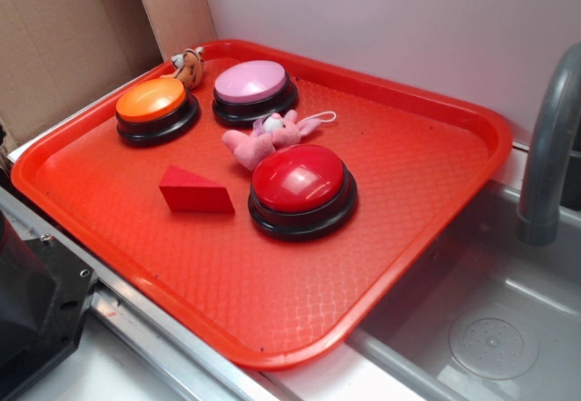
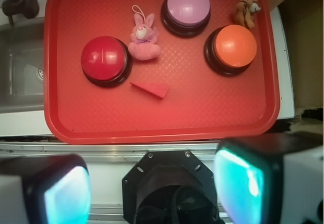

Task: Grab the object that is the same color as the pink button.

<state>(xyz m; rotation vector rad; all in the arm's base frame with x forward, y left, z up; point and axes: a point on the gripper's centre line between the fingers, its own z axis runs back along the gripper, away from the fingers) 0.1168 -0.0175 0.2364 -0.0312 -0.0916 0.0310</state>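
Across the red tray point(image 2: 61, 117) in the wrist view sit the red button point(image 2: 104, 59), the pink plush point(image 2: 144, 40) touching its right side, then the pink button point(image 2: 188, 6) at the plush's two o'clock, laid out seemingly as a colour-matching choice. The claw point(image 2: 152, 183) hangs wide and empty off the tray's near edge. The plush lies at its twelve o'clock, well apart.
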